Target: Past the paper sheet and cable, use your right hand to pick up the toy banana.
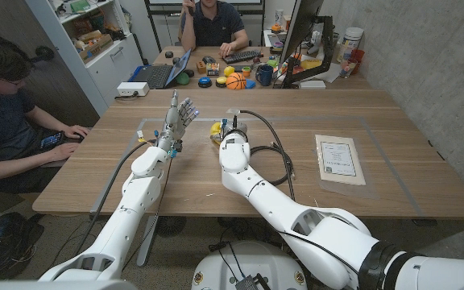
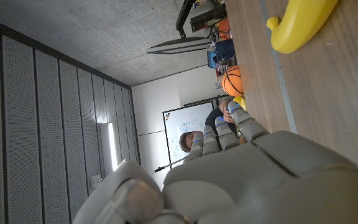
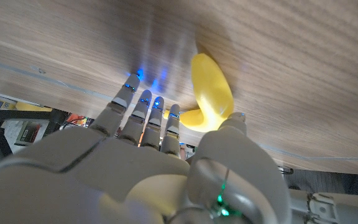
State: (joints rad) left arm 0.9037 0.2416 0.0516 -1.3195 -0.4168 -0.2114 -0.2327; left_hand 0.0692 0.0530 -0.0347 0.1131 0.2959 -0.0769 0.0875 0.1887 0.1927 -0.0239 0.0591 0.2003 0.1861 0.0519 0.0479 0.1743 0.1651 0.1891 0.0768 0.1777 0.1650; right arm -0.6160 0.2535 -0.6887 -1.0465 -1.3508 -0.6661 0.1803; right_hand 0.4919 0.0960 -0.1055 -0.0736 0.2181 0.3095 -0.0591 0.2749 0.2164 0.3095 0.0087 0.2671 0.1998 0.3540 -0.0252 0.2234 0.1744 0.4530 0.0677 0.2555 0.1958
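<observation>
Now poised at the middle of the wooden desk [image 1: 361, 113], the robot's right hand [image 1: 234, 133] hovers with fingers spread and nothing in them, the toy banana [image 1: 214, 131] lying on the wood just to its left and slightly beyond. Seen from the right wrist, the banana [image 3: 209, 93] sits just ahead of the fingers [image 3: 143, 112], toward the thumb side; whether any fingertip touches it cannot be told. Its long axis appears to run roughly away from the robot, curving toward the hand, so a close would likely have to come across the fruit's width. The left hand [image 1: 180, 114] stands raised and open, fingers pointing forward, a little farther left; the banana [image 2: 300, 23] lies between the two hands, yet the right is plainly the nearer. A black cable [image 1: 276, 149] loops on the desk just right of the right arm, and the paper sheet [image 1: 339, 159] lies well to the right, both nearer the robot than the banana.
</observation>
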